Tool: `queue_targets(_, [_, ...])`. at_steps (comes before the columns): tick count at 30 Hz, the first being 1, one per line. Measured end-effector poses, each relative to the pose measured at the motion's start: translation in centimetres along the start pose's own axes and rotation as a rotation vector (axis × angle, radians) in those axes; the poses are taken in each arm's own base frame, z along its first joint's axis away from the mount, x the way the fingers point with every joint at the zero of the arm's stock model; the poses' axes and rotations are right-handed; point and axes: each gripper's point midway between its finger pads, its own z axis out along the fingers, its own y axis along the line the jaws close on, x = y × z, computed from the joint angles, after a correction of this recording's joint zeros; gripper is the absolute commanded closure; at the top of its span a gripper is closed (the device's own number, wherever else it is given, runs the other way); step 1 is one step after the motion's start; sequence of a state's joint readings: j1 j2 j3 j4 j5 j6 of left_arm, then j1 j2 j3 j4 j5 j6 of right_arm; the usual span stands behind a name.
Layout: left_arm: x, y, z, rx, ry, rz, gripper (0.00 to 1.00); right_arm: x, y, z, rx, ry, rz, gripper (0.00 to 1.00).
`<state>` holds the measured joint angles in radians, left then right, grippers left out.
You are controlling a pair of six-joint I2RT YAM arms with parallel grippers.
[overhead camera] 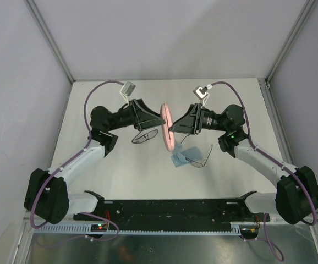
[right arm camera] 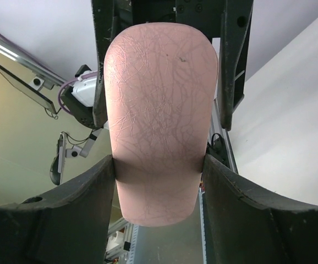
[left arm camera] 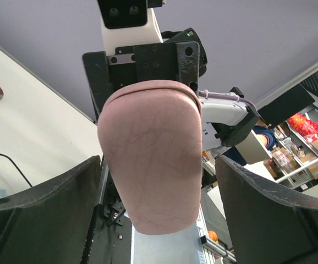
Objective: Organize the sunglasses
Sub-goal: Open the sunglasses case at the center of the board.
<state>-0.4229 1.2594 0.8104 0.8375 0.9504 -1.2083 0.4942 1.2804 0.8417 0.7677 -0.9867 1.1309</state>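
Note:
A pink oblong case (overhead camera: pixel 166 127) hangs on edge above the table between the two arms. My right gripper (overhead camera: pixel 173 127) is shut on it, and both fingers press its sides in the right wrist view (right arm camera: pixel 158 158). My left gripper (overhead camera: pixel 160 117) faces it from the other side, open. Its fingers straddle the pink case (left arm camera: pixel 148 165) with a gap showing on the right side. One pair of sunglasses (overhead camera: pixel 146 136), with see-through lenses, lies on the table below the left gripper. A thin wire pair (overhead camera: pixel 198 159) rests partly on the light blue cloth (overhead camera: pixel 180 157).
The white table (overhead camera: pixel 120 170) is bounded by walls on the left, back and right. A black rail (overhead camera: pixel 164 209) runs along the near edge between the arm bases.

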Motion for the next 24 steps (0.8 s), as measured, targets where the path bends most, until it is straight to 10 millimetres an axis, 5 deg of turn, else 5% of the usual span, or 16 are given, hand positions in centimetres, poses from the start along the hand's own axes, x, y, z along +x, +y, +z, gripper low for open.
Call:
queue_targets(9, [0.38,-0.37,0.10,0.016,0.017,0.001,0.27,0.30,-0.54,-0.01,0.020,0.008,-0.004,0.62])
queue_targets(14, [0.49,-0.33,0.09,0.016,0.022,-0.003,0.46,0.37,-0.22,-0.10,0.019,0.009,-0.025,0.63])
queue_targets(24, [0.88,-0.04,0.08,0.017,0.043,-0.010,0.52,0.80,-0.68,-0.31,0.061,0.013,-0.045,0.65])
